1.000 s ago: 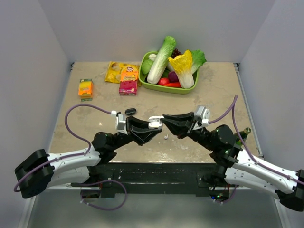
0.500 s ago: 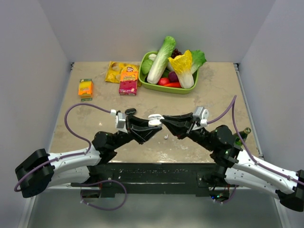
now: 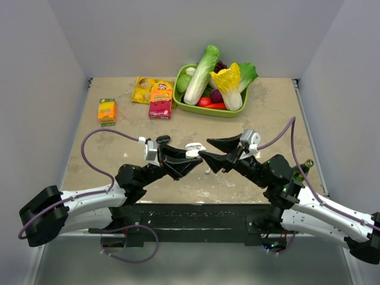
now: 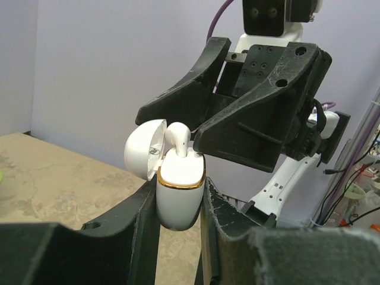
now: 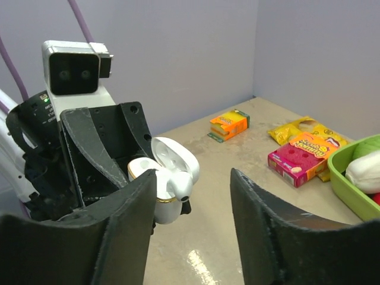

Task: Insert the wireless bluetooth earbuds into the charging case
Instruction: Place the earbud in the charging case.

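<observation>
The left hand is clamped on the charging case, one black finger pressed to each side of its body, and holds it upright above the tabletop. The case's lid is swung open, leaning away from the right arm. One white earbud stands in the case's opening, its rounded head well above the gold-edged rim.

The right hand faces the case with its fingers spread wide and grips nothing. One finger stands clear of the lid and the other ends just beside the earbud. Whether it touches the earbud cannot be told.

On the tabletop just below the case in the overhead view lies a small white speck, too small to identify. Well beyond the case, toward the back wall, stand a red snack box, a yellow packet and a green tray heaped with vegetables. An orange box lies far to the case's left.
</observation>
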`<action>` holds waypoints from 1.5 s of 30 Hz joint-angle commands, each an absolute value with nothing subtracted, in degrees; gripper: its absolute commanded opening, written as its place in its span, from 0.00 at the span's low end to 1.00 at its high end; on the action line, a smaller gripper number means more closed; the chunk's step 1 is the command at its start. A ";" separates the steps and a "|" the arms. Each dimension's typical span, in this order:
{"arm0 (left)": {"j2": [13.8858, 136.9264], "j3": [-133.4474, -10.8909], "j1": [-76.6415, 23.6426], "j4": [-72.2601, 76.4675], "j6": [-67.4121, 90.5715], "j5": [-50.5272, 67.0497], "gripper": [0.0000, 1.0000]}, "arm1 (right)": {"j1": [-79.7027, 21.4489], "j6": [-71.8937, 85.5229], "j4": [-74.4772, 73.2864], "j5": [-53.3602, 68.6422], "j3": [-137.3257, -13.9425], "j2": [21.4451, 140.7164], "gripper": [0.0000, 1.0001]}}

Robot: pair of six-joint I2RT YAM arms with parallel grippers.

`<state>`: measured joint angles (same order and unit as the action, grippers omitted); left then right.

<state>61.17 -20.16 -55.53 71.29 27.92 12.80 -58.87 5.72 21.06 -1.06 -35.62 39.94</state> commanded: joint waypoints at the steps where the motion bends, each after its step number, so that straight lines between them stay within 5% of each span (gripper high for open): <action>1: 60.73 -21.62 -55.46 76.64 27.86 12.66 0.00 | -59.15 8.96 19.52 -5.53 -39.46 37.62 0.59; 11: 59.77 -19.87 -55.46 76.46 24.36 12.74 0.00 | -59.15 11.07 5.55 -8.70 -47.63 37.52 0.61; 20: 59.85 -16.00 -55.46 81.56 19.07 10.81 0.00 | -59.15 12.39 -7.99 -13.01 -52.73 41.31 0.41; 45: 61.88 -15.64 -55.46 82.53 18.46 9.93 0.00 | -59.15 12.92 -10.64 -10.28 -53.00 45.44 0.46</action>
